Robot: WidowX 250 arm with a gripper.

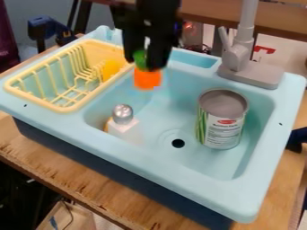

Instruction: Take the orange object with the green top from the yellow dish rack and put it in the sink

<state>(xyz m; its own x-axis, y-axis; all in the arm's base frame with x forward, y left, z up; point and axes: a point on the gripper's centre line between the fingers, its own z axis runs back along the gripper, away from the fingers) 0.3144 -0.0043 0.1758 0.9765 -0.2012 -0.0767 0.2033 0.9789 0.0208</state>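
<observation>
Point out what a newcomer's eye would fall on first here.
Probably the bright orange thing with a green top, held by the black gripper above the light blue sink. Next might come the large can standing toward the right of the basin, then the pale yellow dish rack at the sink's left, with a deeper yellow thing in it.
</observation>
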